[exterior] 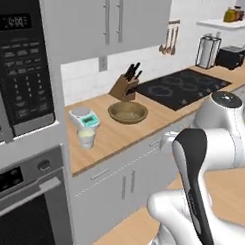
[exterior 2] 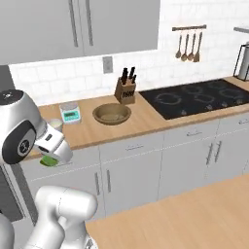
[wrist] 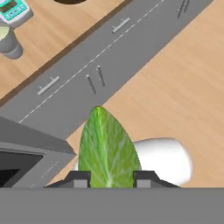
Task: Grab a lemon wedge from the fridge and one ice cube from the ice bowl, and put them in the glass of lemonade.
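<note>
Right now my tool [wrist: 112,177] is clenched on the lemon wedge [wrist: 107,151], held off the tabletop's [exterior: 139,125] front edge; the glass of lemonade [exterior: 86,138] stands near its left end, beside the scale [exterior: 84,117].

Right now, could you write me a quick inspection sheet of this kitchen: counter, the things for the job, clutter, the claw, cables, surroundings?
Surface: wooden counter, nothing spilled.
Job's things: glass of lemonade upright near the counter's front edge; ice bowl further along, beside the cooktop; lemon wedge clamped in the gripper.
Clutter: kitchen scale just behind the glass; knife block at the wall.
Grippers: gripper shut on the lemon wedge, out in front of the cabinets, over the floor.
Cables: nothing seen.
Surroundings: oven and microwave at the counter's end; utensils hanging on the wall.
</note>
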Controlling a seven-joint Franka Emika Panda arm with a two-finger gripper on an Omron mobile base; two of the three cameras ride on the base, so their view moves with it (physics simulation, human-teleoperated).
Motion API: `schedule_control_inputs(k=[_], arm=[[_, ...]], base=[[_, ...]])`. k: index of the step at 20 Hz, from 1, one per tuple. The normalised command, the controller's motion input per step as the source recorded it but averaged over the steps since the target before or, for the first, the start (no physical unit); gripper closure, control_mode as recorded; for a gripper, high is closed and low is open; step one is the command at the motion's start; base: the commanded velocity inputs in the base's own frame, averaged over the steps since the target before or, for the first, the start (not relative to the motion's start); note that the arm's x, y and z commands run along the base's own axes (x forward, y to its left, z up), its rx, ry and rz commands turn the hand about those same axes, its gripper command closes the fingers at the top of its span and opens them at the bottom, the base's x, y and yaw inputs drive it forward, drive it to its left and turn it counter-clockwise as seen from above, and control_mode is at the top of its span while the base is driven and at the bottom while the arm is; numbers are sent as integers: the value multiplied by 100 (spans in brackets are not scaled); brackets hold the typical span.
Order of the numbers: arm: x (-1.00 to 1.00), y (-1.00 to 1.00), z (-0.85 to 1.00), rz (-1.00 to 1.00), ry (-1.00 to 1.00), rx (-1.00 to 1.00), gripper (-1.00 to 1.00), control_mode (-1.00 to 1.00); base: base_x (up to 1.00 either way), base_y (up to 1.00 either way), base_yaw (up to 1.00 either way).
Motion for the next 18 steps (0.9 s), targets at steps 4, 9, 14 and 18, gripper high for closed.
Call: schedule_control_inputs(k=[4, 9, 14, 18], arm=[[0, 0, 0, 0, 0, 0, 100, 100], [0, 0, 0, 0, 0, 0, 100, 100], [0, 0, 0, 0, 0, 0, 100, 100], [0, 0, 0, 0, 0, 0, 100, 100]], base=[[56, -58, 76], [38, -76, 57], [68, -19, 60], [72, -18, 28]])
